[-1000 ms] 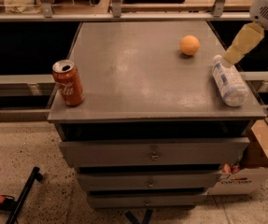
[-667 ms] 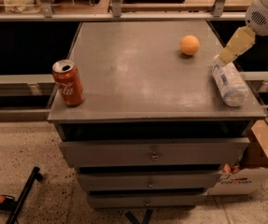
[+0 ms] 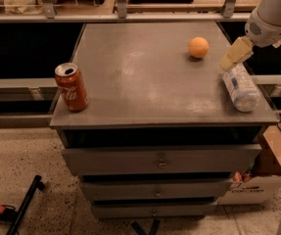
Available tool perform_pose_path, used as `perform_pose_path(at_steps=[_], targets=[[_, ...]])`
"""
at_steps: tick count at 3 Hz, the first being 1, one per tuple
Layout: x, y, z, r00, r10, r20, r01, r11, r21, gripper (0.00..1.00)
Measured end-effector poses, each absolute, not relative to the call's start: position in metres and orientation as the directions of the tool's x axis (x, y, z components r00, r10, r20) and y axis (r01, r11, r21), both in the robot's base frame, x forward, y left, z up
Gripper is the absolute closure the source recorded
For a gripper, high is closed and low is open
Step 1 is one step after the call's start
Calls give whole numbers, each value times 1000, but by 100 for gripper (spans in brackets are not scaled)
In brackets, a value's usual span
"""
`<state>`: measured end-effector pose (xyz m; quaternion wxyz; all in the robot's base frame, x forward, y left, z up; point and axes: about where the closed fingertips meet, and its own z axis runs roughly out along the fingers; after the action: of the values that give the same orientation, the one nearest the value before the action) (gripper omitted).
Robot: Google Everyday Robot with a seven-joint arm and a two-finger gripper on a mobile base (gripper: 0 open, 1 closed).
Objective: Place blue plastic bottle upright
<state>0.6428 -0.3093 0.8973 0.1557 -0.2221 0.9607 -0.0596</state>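
The blue plastic bottle [image 3: 240, 87] lies on its side near the right edge of the grey cabinet top [image 3: 145, 77], its length running front to back. It is clear with a pale blue-and-white label. The gripper [image 3: 232, 58] hangs from the white arm at the upper right. Its tan finger [image 3: 236, 53] points down-left and its tip is at the bottle's far end. Whether it touches the bottle is unclear.
An orange ball [image 3: 199, 47] sits at the back right of the top, just left of the gripper. A red Coca-Cola can [image 3: 71, 86] stands upright at the front left corner. A cardboard box [image 3: 267, 170] sits on the floor at the right.
The gripper has moved left and down towards the bottle's far end. The bottle, ball and can have not moved.
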Motion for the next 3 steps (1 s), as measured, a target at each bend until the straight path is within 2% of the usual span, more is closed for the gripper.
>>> perform_pose_path(at_steps=[2,3], targets=[[648,-296,892,-926,-321,-199,-277,935,-219,0],[653,-295,879,-968,-221,-120,-187,950,-250,0]])
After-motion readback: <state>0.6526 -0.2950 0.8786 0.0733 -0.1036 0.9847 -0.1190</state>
